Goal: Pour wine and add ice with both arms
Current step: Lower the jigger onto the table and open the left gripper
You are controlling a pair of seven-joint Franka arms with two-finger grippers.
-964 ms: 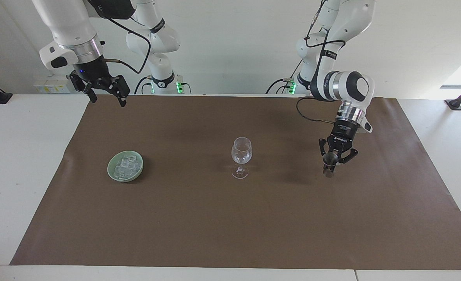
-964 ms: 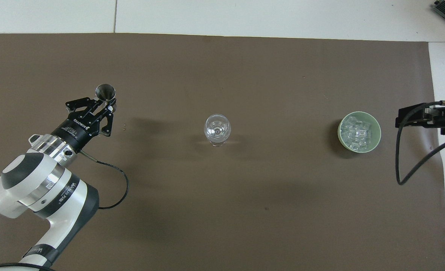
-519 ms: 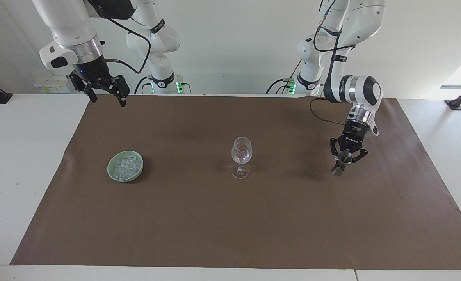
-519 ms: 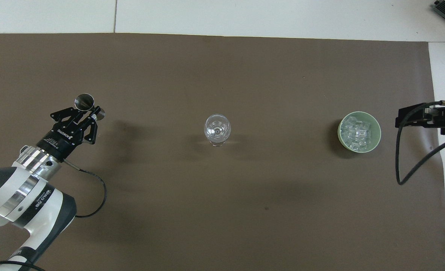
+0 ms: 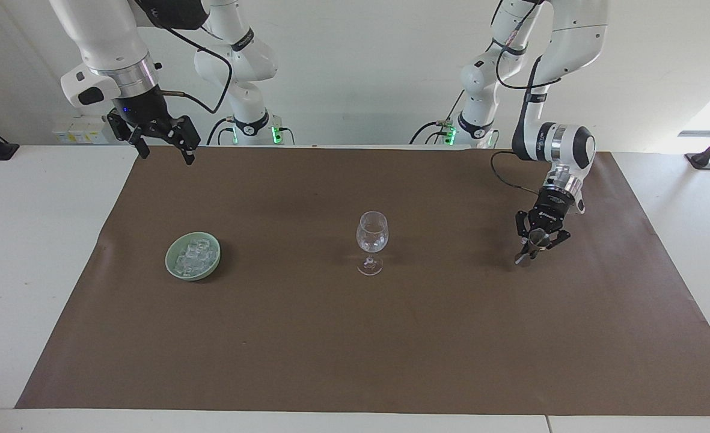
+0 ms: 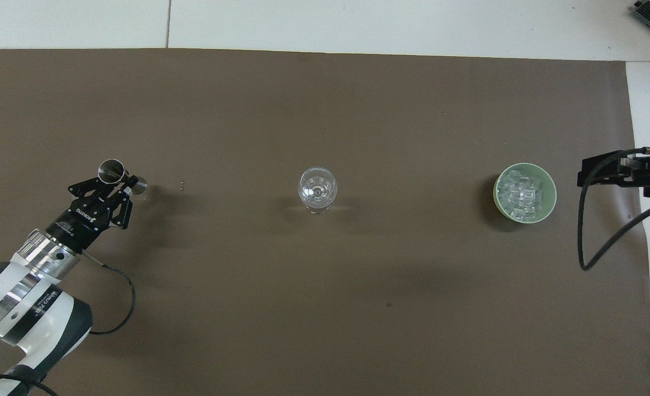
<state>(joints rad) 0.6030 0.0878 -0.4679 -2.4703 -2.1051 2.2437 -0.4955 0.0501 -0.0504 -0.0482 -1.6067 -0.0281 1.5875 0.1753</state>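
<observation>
- The left gripper (image 5: 535, 242), clamped on a small metal jigger (image 5: 528, 249), had carried it away from the wine glass (image 5: 371, 233) toward the left arm's end of the table and lowered it, suggesting the pour was finished.
- The right gripper (image 5: 162, 146) waited, fingers spread and empty, near the table's robot edge.
- The ice (image 5: 195, 255) remained in its green bowl (image 5: 175, 272), untouched.

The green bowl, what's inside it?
The green bowl holds a heap of clear ice cubes, filling it almost to the rim. The cubes cover the bottom of the bowl, so what lies under them cannot be seen.
</observation>
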